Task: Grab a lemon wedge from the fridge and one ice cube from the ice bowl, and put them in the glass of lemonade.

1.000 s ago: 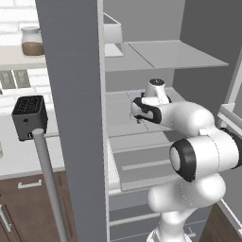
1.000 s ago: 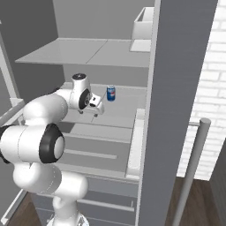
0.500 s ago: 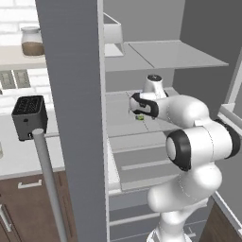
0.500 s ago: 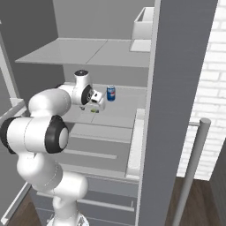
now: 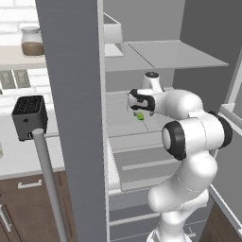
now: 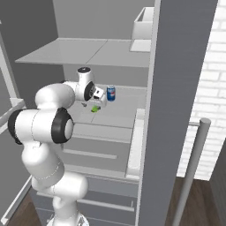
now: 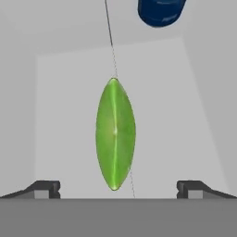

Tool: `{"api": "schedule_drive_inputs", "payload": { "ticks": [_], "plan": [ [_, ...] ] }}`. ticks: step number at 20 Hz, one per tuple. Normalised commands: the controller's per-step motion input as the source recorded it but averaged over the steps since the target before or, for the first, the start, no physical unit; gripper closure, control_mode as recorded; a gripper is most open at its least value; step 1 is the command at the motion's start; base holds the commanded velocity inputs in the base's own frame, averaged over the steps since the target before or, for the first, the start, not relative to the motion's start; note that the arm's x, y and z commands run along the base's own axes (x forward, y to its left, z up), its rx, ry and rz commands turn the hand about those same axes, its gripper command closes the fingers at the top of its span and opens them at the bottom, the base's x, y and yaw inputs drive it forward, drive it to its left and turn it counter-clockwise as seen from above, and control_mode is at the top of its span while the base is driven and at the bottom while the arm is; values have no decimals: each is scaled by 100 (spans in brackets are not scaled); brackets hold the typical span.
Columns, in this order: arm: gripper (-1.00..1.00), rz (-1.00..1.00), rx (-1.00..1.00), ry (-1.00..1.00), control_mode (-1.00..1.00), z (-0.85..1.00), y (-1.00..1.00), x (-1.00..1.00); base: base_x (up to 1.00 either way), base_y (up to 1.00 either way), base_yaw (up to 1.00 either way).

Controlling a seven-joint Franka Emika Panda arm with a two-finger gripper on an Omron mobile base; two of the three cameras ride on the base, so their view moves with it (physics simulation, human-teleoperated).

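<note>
The fridge (image 5: 179,54) (image 6: 66,50) stands open in front of me. On its middle shelf lies the lemon wedge (image 5: 140,116) (image 6: 94,108) (image 7: 115,134), a small yellow-green piece. My gripper (image 5: 138,109) (image 6: 96,103) (image 7: 118,189) hangs just above it, pointing down, open. In the hand view the wedge sits centred between the two fingertips (image 7: 46,187), which stand wide on either side without touching it. The ice cube, ice bowl and glass of lemonade are out of view.
A blue can (image 6: 111,93) (image 7: 159,11) stands on the same shelf just behind the wedge. White bins sit on the inside of the fridge doors. The open fridge doors with bar handles (image 5: 47,179) (image 6: 194,163) flank the arm. A black toaster (image 5: 29,116) is on the counter at left.
The hand has lifted a little above the lemon wedge. The jaws have stayed open.
</note>
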Motion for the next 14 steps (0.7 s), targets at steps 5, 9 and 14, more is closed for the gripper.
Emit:
{"api": "schedule_drive_inputs", "payload": {
  "ticks": [5,9,14],
  "plan": [
    [-100,0,0,0,-100,-24,0,20,0,0,0],
    [-100,0,0,0,-100,-24,0,18,0,0,0],
    [-100,0,0,0,-100,-15,0,14,0,0,0]
  ]
}}
